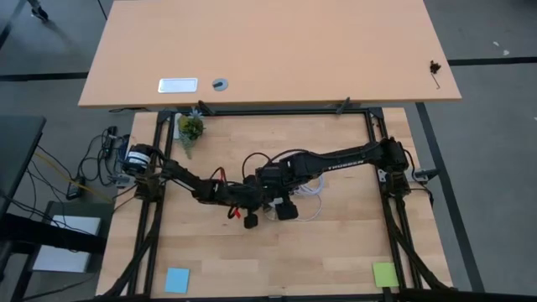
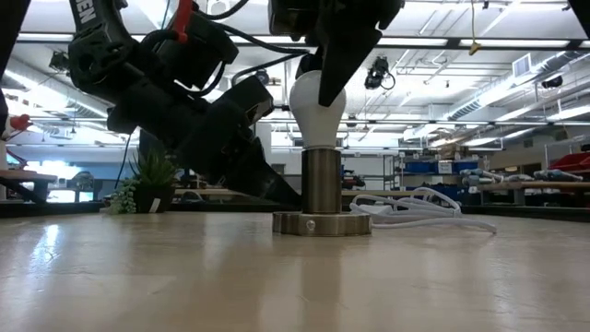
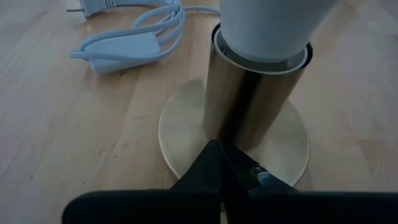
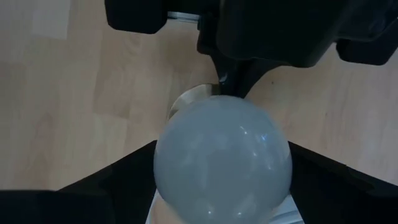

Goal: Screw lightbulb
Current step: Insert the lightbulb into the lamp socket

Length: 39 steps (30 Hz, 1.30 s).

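The white lightbulb (image 2: 316, 106) stands upright with its narrow end down in a metal socket tube (image 2: 323, 180). The tube rises from a round brass base disc (image 2: 321, 223) that lies flat on the table. My right gripper (image 4: 222, 149) hangs over the bulb, pointing down and open. Its fingers (image 4: 124, 174) stand close on either side of the bulb's round head (image 4: 222, 155). My left gripper (image 3: 217, 152) is shut and reaches in low from the table's left, down at the foot of the tube. My left gripper rests its shut fingertips on the base disc (image 3: 186, 134), right at the foot of the socket tube (image 3: 249, 112). It slants down from the table's left. The disc lies flat on the table under it. My right gripper: whether its fingers touch the bulb, I cannot tell.
A coiled white cable with a switch (image 3: 130, 43) lies on the table just beyond the socket, toward the right arm. A small potted plant (image 1: 190, 130) stands at the far left. A blue note (image 1: 177, 279) and a green note (image 1: 384, 273) lie near the front edge.
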Motion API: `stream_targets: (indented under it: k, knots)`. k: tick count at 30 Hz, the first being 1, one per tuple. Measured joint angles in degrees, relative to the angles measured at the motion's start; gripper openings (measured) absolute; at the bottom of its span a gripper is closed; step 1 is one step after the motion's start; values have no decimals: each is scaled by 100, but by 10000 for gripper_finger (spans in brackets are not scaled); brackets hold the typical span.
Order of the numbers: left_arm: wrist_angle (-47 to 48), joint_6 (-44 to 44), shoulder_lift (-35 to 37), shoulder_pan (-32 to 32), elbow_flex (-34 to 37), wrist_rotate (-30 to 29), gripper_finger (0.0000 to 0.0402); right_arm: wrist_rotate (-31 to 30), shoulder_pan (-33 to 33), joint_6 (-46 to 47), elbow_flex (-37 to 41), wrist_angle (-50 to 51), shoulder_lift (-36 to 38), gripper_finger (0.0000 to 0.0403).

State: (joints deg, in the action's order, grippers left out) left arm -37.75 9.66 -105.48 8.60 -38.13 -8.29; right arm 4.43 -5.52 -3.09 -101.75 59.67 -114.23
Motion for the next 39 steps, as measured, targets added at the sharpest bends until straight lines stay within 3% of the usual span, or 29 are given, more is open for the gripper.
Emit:
stream_targets:
  k: [31,39]
  knots:
    - [6,-39,5,2,0,0,0,-295,-120,-438,-247,318,6,324]
    - [6,-14,7,2,0,0,0,-296,-130,746,-247,454,11,297]
